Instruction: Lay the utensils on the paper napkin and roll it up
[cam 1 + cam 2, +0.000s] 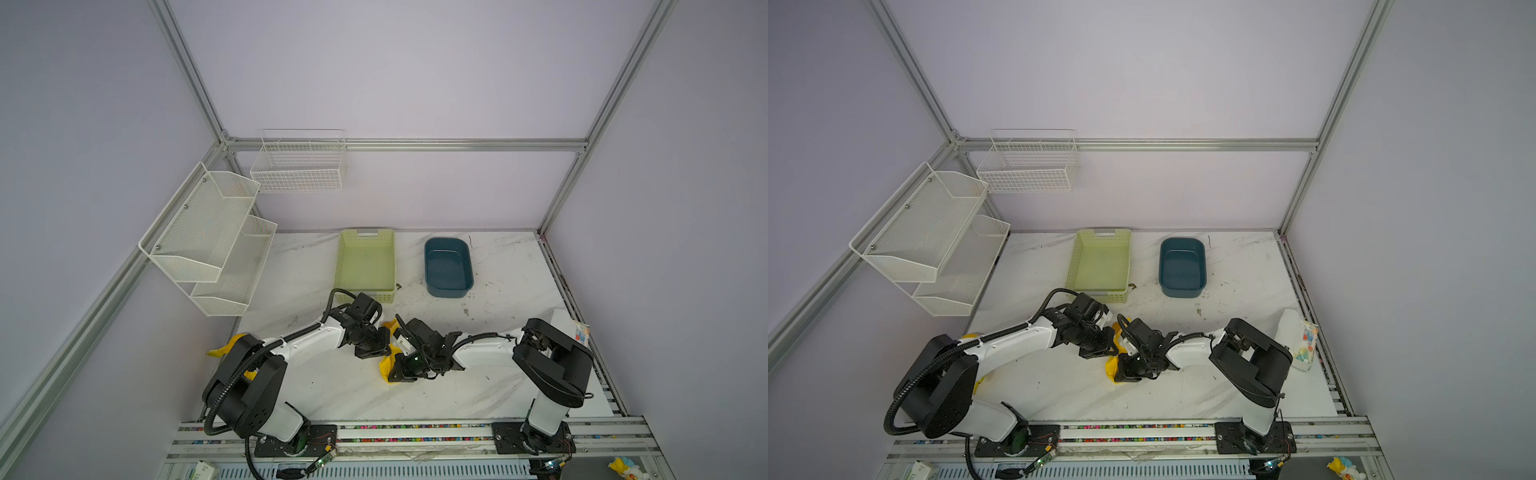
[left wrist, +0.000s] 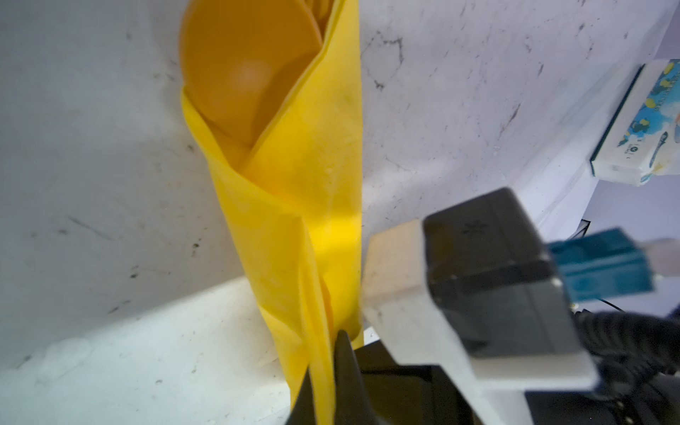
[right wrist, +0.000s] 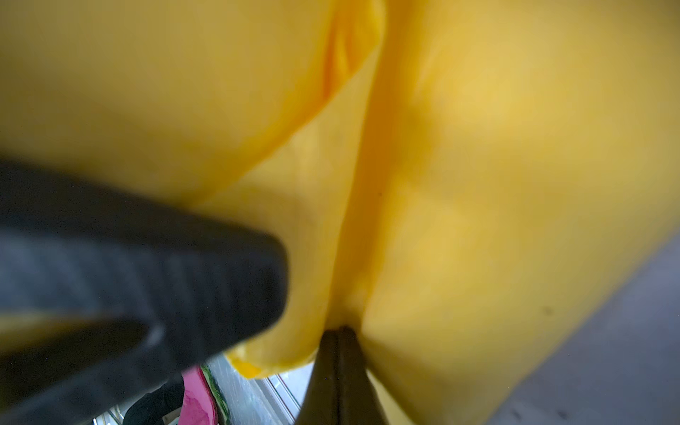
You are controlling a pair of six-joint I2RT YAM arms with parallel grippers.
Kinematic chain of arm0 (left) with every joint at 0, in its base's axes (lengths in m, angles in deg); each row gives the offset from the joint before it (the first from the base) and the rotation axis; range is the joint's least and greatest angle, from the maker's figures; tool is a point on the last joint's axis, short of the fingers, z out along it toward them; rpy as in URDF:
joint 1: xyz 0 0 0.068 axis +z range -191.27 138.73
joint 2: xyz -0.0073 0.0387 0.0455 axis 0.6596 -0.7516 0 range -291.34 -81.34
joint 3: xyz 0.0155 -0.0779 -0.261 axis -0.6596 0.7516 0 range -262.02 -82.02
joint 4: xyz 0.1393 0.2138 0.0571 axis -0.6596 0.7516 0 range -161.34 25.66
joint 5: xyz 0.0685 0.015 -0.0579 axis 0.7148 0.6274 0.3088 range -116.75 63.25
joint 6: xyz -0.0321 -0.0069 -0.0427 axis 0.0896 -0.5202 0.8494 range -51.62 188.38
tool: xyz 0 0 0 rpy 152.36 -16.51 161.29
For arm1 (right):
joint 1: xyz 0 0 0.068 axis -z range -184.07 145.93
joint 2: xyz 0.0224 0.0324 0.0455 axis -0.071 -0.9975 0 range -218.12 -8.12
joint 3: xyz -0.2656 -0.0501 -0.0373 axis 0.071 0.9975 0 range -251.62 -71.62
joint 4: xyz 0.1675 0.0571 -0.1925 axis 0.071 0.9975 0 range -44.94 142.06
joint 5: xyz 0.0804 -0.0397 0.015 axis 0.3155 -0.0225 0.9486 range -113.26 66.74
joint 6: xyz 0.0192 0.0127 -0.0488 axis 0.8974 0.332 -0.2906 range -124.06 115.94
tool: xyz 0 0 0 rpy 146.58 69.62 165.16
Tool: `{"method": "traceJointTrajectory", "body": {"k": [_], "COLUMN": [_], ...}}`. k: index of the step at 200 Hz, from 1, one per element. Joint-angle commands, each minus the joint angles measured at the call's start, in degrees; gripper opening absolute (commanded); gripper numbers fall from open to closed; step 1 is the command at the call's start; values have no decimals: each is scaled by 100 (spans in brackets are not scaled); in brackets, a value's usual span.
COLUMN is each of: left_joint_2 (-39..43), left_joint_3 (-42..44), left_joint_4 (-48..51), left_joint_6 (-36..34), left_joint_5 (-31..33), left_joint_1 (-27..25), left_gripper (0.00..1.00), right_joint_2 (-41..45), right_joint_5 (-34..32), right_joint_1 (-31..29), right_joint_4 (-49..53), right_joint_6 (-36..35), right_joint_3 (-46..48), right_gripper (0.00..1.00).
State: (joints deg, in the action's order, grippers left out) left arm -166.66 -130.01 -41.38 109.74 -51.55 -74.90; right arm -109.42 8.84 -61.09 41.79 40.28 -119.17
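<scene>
The paper napkin [image 2: 294,206] is wrapped into a loose yellow roll on the marble table [image 1: 353,386]. Of the utensils, only the spoon's orange bowl [image 2: 243,73] and part of another orange one show at one end; the rest is hidden in the folds. My left gripper [image 2: 323,386] is shut on a fold near the roll's middle. My right gripper [image 3: 340,342] is shut, its tips pinching a crease of the napkin [image 3: 478,184]. In both top views the left gripper [image 1: 385,351] and right gripper [image 1: 394,374] meet over the napkin [image 1: 385,368], mid-table.
A green basket [image 1: 365,266] and a blue tub [image 1: 448,268] stand behind the grippers. White wire racks [image 1: 208,237] hang at the left. A yellow cloth lies under the left arm. A tissue pack [image 1: 582,332] sits at the table's right edge.
</scene>
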Motion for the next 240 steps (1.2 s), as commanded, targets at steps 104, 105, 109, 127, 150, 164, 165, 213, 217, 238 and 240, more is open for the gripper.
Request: {"method": "traceJointTrajectory", "body": {"k": [104,105,109,127,150,164,165,213,217,238,240], "left_joint_2": [-629,-632,-643,-653,-644,-646,-649,-616,-616,-592,-583], "left_joint_3": [-475,-471,-468,-418,-363,-345,-344,-363,-369,-386,-387], "left_joint_4": [-302,-304,-306,-321,-344,-356,-362,-358,-358,-367,-365], "left_joint_6": [82,82,82,75,83,100,104,115,117,146,147], "left_joint_5": [-299,-303,-283,-206,-151,-159,-162,-139,-146,-148,-148], "left_joint_1": [-229,-226,-229,-227,-223,-223,-223,-223,-225,-223,-223], "left_gripper": [3,3,3,3,3,3,3,3,3,3,3], "right_joint_2": [228,239,298,553,862,1065,1084,1362,1322,1072,1040], "right_joint_5": [-146,-153,-159,-134,-65,-40,-39,85,106,334,350], "right_joint_1": [-55,-55,-52,11,224,432,443,1306,1344,1422,1421], "right_joint_4": [241,240,247,258,291,350,356,228,170,-443,-492], "right_joint_6": [-95,-98,-96,-77,-77,-104,-107,-213,-197,88,118], "right_joint_3": [-64,-63,-49,44,226,360,369,730,730,808,809], "right_gripper": [9,9,9,11,12,12,12,15,16,25,26]}}
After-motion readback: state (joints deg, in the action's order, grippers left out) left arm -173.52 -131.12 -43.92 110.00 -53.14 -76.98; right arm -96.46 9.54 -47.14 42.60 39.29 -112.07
